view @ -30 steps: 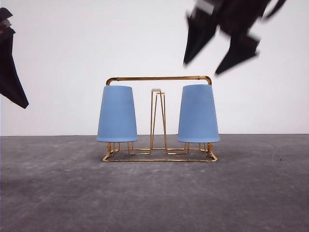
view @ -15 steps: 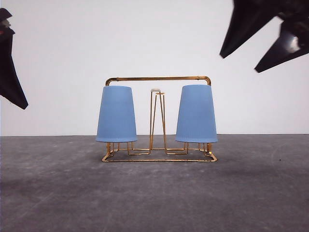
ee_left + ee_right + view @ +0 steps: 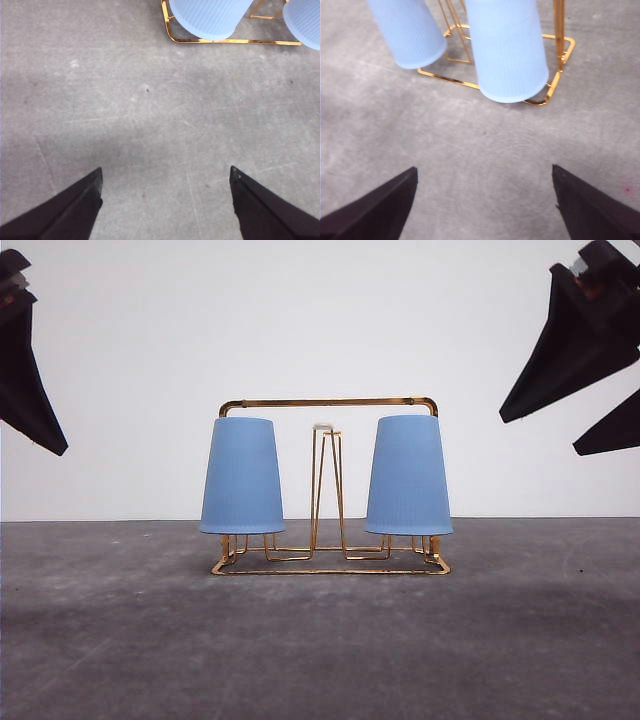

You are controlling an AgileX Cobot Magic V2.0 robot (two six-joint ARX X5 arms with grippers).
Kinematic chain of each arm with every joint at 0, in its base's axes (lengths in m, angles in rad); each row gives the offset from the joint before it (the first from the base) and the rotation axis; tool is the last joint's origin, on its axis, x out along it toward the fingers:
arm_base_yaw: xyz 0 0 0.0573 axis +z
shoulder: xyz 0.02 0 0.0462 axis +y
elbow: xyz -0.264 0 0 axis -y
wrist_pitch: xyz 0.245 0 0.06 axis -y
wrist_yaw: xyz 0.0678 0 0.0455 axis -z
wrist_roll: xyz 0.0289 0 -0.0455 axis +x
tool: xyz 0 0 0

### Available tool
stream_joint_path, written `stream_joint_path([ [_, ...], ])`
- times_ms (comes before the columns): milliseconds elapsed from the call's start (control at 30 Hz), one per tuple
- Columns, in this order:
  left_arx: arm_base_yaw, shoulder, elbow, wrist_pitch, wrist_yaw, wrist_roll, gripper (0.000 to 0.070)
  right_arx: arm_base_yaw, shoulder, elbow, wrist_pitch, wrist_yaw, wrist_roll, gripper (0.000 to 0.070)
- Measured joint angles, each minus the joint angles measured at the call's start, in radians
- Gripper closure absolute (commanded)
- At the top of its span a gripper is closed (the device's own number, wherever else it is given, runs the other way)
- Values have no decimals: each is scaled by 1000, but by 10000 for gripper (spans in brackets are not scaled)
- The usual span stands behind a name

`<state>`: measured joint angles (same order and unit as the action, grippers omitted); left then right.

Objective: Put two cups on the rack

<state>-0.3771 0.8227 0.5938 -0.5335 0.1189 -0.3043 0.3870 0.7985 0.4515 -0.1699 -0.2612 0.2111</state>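
Two light blue ribbed cups hang upside down on the gold wire rack [image 3: 330,402]: the left cup [image 3: 242,476] and the right cup [image 3: 408,476], with an upright white-tipped prong [image 3: 323,427] between them. The rack's base [image 3: 235,41] and both cups [image 3: 212,17] appear in the left wrist view, and the cups [image 3: 507,50] over the rack [image 3: 560,40] in the right wrist view. My left gripper [image 3: 165,175] is open over bare floor, raised at the far left [image 3: 45,445]. My right gripper [image 3: 482,172] is open and empty, raised at the far right [image 3: 540,435].
The rack stands on a grey, scuffed table surface [image 3: 320,640] in front of a plain white wall [image 3: 320,320]. Open surface lies in front of the rack and to both sides.
My right gripper has swung from above the right cup out to the right and lower. The right cup and rack stayed practically in place. The left arm barely moved.
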Motion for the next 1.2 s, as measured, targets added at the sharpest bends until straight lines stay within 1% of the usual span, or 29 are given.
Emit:
stream_joint_path([
  [33, 0, 0, 0, 1, 11, 0, 700, 0, 0, 0, 0, 1, 5, 700],
  [67, 0, 0, 0, 3, 21, 0, 700, 0, 0, 0, 0, 6, 5, 675],
  [100, 0, 0, 0, 8, 27, 0, 700, 0, 0, 0, 0, 14, 5, 669],
  [233, 0, 0, 0, 27, 33, 0, 700, 0, 0, 0, 0, 26, 4, 675],
  [800, 2, -14, -3, 24, 31, 9, 700, 0, 0, 0, 3, 26, 4, 675],
  [900, 19, -86, -45, 66, 19, 54, 700, 0, 0, 0, 3, 26, 4, 675],
  [1000, 57, -207, -138, 130, 2, 132, 700, 0, 0, 0, 3, 26, 4, 675],
  [1100, 122, -342, -216, 166, -24, 214, 700, 0, 0, 0, 3, 26, 4, 675],
  [1200, 211, -473, -262, 213, -56, 257, 700, 0, 0, 0, 3, 26, 4, 675],
])
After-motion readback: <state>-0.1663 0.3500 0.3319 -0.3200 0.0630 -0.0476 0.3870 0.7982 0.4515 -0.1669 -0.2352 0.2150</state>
